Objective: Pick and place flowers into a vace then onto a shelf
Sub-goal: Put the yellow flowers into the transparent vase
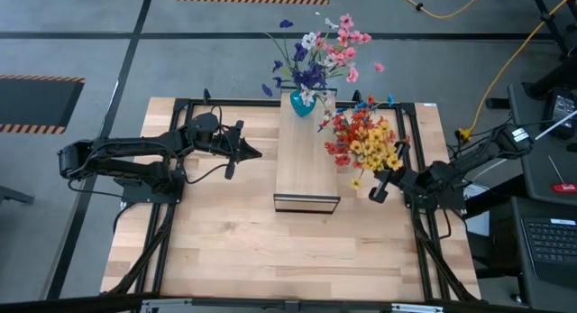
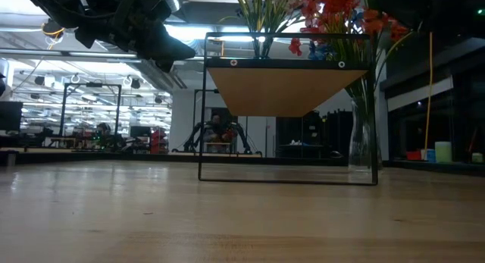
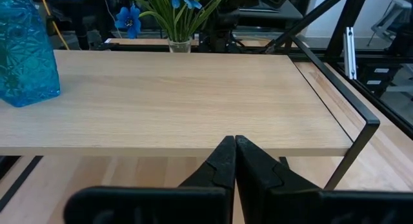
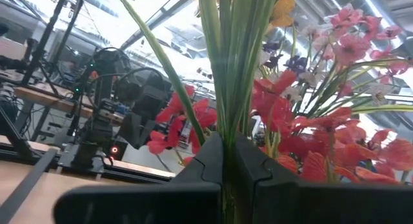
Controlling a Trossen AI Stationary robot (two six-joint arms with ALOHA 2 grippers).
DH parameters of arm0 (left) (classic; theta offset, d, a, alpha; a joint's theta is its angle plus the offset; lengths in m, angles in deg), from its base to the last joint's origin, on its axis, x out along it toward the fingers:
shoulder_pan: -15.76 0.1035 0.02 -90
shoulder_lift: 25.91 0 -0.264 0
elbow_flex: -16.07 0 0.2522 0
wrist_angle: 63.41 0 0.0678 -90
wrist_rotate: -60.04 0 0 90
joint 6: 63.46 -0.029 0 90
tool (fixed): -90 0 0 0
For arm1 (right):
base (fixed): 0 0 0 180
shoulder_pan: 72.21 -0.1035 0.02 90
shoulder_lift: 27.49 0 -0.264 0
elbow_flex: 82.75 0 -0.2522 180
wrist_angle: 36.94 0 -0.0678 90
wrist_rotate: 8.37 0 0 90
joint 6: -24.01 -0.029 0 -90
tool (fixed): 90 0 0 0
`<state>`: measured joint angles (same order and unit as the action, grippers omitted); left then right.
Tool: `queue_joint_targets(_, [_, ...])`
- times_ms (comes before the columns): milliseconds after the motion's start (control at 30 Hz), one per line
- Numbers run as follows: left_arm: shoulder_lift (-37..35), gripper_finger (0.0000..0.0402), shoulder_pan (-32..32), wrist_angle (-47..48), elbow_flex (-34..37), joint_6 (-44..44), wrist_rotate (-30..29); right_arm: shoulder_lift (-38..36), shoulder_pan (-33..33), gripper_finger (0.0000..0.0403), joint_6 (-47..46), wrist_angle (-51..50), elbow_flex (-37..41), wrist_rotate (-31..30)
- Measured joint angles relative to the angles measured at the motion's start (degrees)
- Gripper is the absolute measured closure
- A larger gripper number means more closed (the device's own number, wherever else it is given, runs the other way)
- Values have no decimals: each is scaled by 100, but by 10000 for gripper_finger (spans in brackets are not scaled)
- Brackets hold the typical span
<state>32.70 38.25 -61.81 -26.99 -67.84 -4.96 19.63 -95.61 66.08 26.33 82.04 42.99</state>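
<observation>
**One bunch shelved, second one in the right gripper**

Your butcher-block table [image 1: 225, 250] is the biggest thing here, with the shelf [image 1: 306, 160] standing in the middle of it, a light plank on a thin black frame. Around it is an open workshop with a grey floor, striped hazard tape and a yellow cable.

The left arm sits off the shelf's left side, and its left gripper [image 3: 235, 161] is raised, pointing at the plank edge with the jaws pinched together on nothing. I'd guess it's just parked out of the way.

The right gripper [image 4: 227, 161] is clenched around the green stems of the yellow flowers [image 1: 365, 140], low down on the bundle. That grip makes sense to me, since it keeps the blooms upright and clear. They sit in a clear glass vase [image 2: 362, 142] on the table, just beside the shelf's right edge.

The blue vase [image 1: 303, 103] with the pink, white and purple sprigs [image 1: 317, 51] is on the shelf's far end, so that half looks done.
</observation>
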Motion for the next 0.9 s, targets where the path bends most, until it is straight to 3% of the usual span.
queue_joint_targets(900, [0,393,1,0,0,68,-1,0,-2,397,-2,-9,0,255])
